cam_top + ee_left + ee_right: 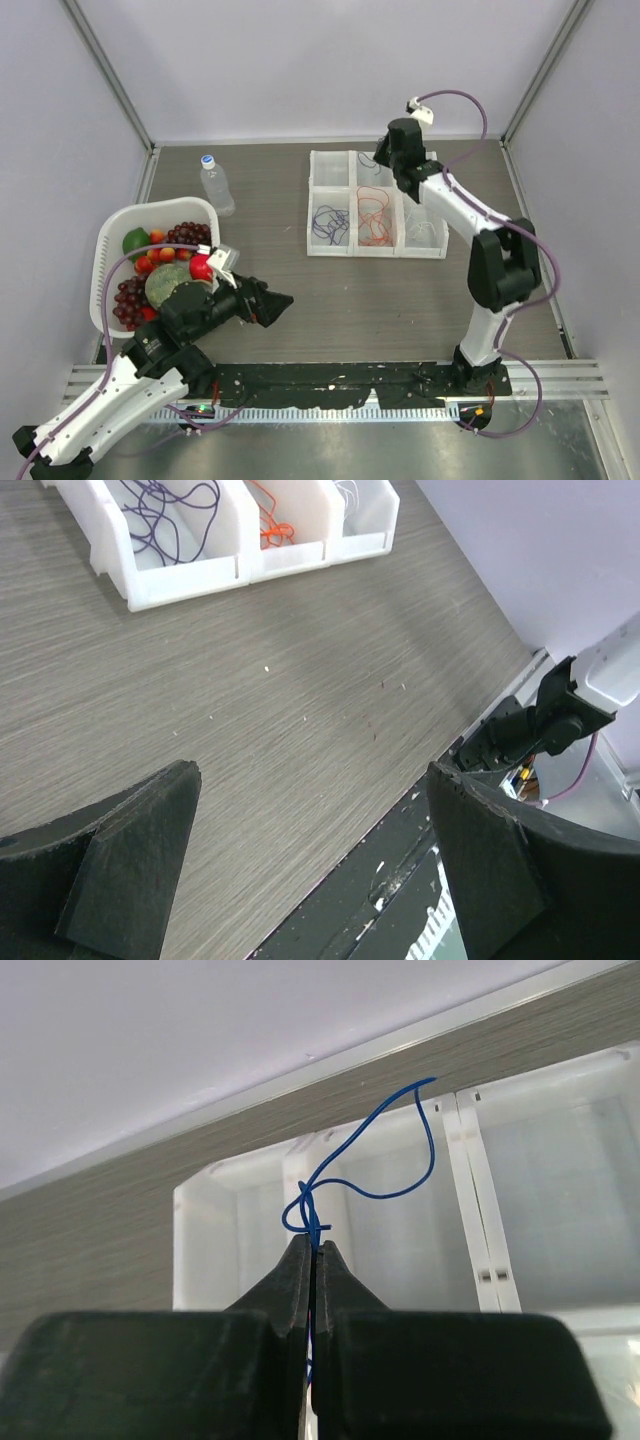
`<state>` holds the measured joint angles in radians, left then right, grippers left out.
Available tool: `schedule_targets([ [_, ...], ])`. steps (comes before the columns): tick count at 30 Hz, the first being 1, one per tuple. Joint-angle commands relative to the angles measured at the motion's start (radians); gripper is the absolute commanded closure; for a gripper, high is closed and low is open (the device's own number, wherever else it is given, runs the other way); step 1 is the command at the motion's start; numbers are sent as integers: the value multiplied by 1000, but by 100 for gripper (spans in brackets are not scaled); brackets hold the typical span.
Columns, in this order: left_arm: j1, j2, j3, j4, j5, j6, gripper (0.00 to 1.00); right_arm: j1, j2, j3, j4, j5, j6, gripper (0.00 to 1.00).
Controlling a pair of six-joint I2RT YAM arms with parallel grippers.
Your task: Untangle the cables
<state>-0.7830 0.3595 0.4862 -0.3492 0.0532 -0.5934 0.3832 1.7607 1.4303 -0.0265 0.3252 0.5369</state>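
Observation:
A white compartment tray [375, 253] stands at the back middle of the table. Its front row holds a purple cable [330, 225], an orange-red cable [373, 220] and a faint white cable [425, 228], one to a bin. My right gripper [385, 155] hovers over the tray's back row. In the right wrist view it [315, 1243] is shut on a thin blue cable [375, 1150] that loops up from the fingertips above an empty back bin [205, 1250]. My left gripper [280, 303] hangs well above the near table, wide open and empty [312, 770].
A white basket [150, 207] of fruit sits at the left, just behind my left arm. A water bottle [216, 185] stands behind it. A black rail [330, 380] runs along the near edge. Walls close in the back and both sides.

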Motion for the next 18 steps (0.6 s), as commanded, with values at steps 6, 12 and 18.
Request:
schedule_targets([
  [6, -45, -7, -14, 52, -42, 21, 1, -83, 319, 278, -93, -204, 169, 99],
  [12, -58, 6, -17, 56, -44, 26, 0, -81, 440, 369, -144, -204, 206, 98],
  [18, -59, 25, -9, 56, -72, 27, 0, -83, 468, 404, -203, -175, 150, 79],
])
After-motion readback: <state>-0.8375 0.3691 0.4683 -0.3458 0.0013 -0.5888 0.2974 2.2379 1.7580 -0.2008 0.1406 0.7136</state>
